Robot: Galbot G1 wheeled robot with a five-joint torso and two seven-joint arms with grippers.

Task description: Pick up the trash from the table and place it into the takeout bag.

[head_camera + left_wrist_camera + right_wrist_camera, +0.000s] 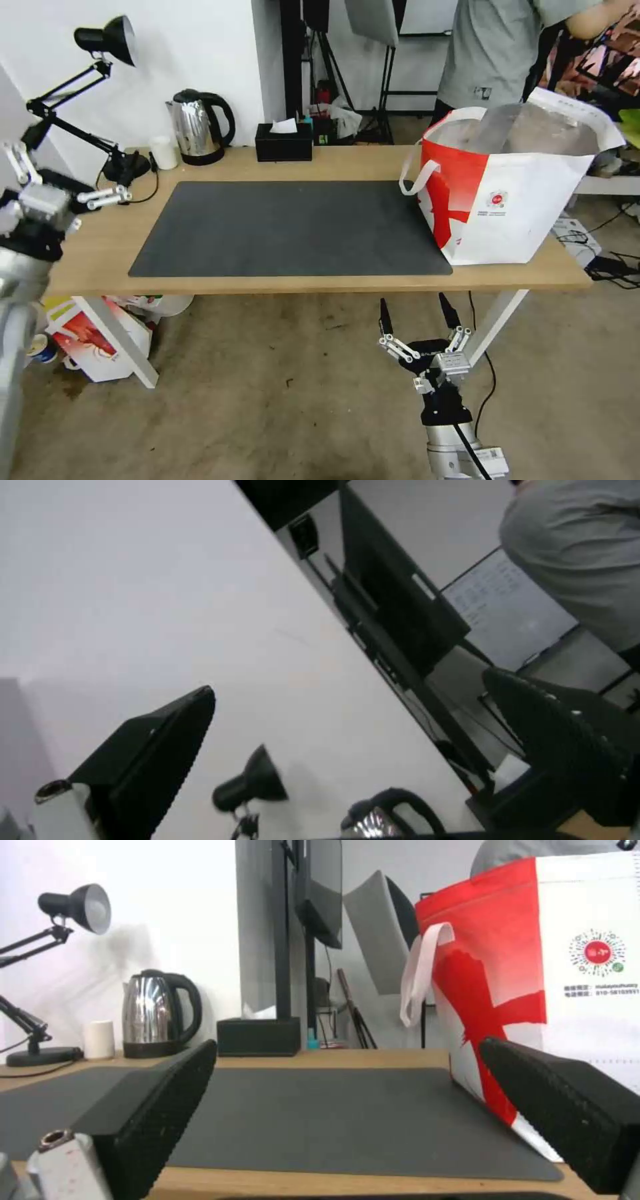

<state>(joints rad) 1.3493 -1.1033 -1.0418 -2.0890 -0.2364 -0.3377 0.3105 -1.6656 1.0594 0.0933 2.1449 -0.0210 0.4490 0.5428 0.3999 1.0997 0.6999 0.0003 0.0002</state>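
No trash lies on the counter (100, 263); the takeout bag (507, 193) stands at its right end, mouth up. Both claws are released and carry nothing: right claw (421, 321) in front of the table, left claw (100, 197) over the left end. Best to check the mat (287, 227) before retreating.

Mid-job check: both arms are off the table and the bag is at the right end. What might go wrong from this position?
1. The takeout bag stands at the table's right end, its base near the front edge; a nudge might tip it off.
2. Its loop handle droops outward and may snag a finger.
3. The left gripper, open, hangs close to the desk lamp; a swing might hit it. The right gripper is open in front of the table edge and may strike it if it reaches in too low.
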